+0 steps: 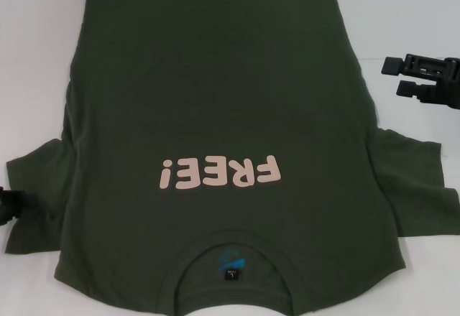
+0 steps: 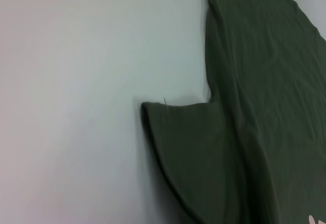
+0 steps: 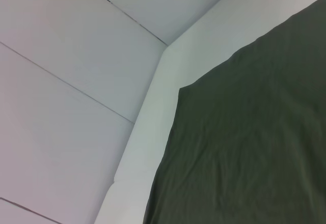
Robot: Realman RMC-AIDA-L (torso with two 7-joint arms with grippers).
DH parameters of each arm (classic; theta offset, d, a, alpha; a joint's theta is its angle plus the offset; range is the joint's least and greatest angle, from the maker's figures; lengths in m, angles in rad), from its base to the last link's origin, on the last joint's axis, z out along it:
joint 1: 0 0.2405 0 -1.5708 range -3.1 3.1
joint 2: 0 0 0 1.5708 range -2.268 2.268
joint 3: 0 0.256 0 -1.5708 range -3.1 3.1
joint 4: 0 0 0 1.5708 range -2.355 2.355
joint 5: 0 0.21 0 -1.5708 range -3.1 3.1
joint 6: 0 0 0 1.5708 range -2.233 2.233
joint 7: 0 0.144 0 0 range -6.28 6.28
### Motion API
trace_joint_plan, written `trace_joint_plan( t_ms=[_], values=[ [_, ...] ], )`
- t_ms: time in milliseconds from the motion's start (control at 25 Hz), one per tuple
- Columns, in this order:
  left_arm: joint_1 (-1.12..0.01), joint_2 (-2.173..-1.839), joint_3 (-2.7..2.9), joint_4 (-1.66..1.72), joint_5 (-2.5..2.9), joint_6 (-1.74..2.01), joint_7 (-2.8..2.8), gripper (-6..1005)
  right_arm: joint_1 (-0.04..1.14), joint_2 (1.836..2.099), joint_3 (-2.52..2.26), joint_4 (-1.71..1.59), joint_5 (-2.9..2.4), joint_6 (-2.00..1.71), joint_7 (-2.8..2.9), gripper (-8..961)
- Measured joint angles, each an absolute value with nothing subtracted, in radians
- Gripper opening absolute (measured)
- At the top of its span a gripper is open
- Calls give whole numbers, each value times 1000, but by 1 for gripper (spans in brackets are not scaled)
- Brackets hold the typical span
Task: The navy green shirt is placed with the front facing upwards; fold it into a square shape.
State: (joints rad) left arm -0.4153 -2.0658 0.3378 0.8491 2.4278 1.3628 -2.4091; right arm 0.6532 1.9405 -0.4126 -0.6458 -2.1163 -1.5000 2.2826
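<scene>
Shirt [image 1: 215, 115] flat on worktop [image 1: 29, 57], unfolded. Left gripper [image 1: 8, 207] at nine o'clock sleeve, right gripper [image 1: 420, 79] at two o'clock; left grip state untellable, right open. Best: pinch sleeve edges, fold inward evenly.

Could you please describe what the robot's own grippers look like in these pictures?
The right gripper is matte black hard plastic, blocky and angular, with ribbed, bracket-like parts. The left gripper shows only as a dark black sliver. No cables or markings are visible.
</scene>
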Motion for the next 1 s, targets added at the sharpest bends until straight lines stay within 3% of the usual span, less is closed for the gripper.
trace_joint_plan(
  t_ms=[80, 280, 520, 1000],
  values=[
    [-416, -2065, 339, 850, 2429, 1360, -2413, 339, 653, 1940, -413, -646, -2112, -1498, 2283, 925],
    [-417, -2065, 339, 872, 2433, 1367, -2417, 109, 650, 1938, -413, -646, -2106, -1496, 2283, 925],
    [-427, -2063, 380, 929, 2496, 1374, -2412, 2, 648, 1933, -413, -646, -2106, -1495, 2283, 925],
    [-499, -2048, 474, 1112, 2736, 1397, -2467, 3, 646, 1928, -413, -646, -2106, -1490, 2291, 924]
  ],
)
